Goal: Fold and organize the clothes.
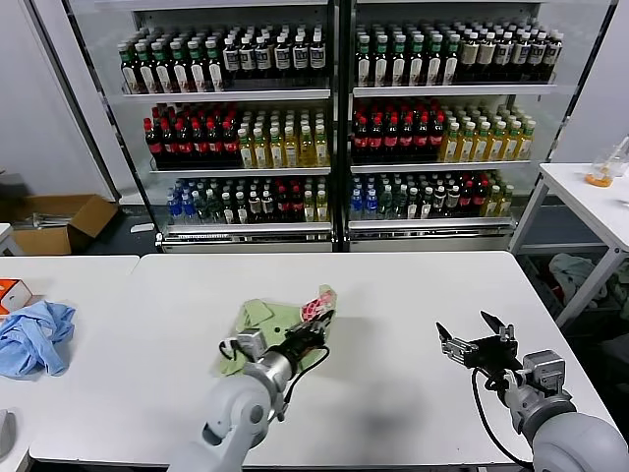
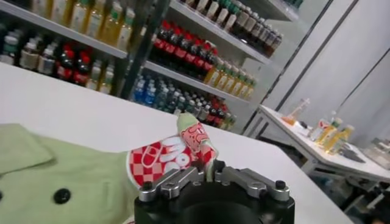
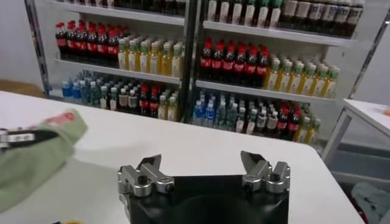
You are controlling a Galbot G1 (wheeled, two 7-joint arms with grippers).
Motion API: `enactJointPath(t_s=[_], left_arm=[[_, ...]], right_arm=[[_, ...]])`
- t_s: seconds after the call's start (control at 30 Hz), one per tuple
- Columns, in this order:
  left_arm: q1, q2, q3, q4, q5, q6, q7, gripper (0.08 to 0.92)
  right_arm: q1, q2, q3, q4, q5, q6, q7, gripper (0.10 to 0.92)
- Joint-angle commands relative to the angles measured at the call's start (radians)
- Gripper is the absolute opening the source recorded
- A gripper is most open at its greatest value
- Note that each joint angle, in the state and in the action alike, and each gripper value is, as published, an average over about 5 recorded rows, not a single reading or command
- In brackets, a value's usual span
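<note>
The pale green shirt (image 1: 267, 320) lies bunched on the white table (image 1: 393, 295), its red-and-white graphic (image 1: 316, 308) lifted at the right end. My left gripper (image 1: 313, 329) is shut on a fold of the shirt by the graphic. In the left wrist view the shirt (image 2: 67, 182) spreads out with a dark button (image 2: 61, 195), and the graphic (image 2: 173, 155) rises from the closed left gripper (image 2: 210, 176). My right gripper (image 1: 470, 334) is open and empty over bare table at the right. It shows open in its own view (image 3: 204, 167), with the shirt (image 3: 36, 152) far off.
A light blue cloth (image 1: 34, 334) lies on the neighbouring table at the left, beside an orange box (image 1: 12, 293). Glass-door coolers (image 1: 334, 118) full of bottles stand behind. Another white table (image 1: 590, 197) is at the far right. A cardboard box (image 1: 59, 221) sits on the floor.
</note>
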Motion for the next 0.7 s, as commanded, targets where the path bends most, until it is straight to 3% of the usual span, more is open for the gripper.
enactJointPath(t_s=[0.03, 0.27, 0.5, 0.7], left_arm=[[-0.040, -0.053, 0.069, 0.044, 0.022, -0.096, 0.075, 0.227], [0.106, -0.005, -0.016, -0.137, 0.011, -0.087, 0.081, 0.435], [0.276, 0.083, -0.279, -0.259, 0.063, -0.121, 0.015, 0.635], [0.404, 0.100, -0.441, -0.311, 0.068, -0.150, -0.004, 0.792]], right_arm=[[0.010, 0.008, -0.009, -0.004, -0.008, 0.002, -0.002, 0.823], [0.078, 0.030, -0.092, -0.026, -0.015, 0.004, -0.003, 0.823], [0.269, 0.118, -0.300, -0.148, 0.036, 0.000, 0.011, 0.823], [0.430, 0.259, -0.473, -0.304, 0.057, -0.004, 0.034, 0.823]])
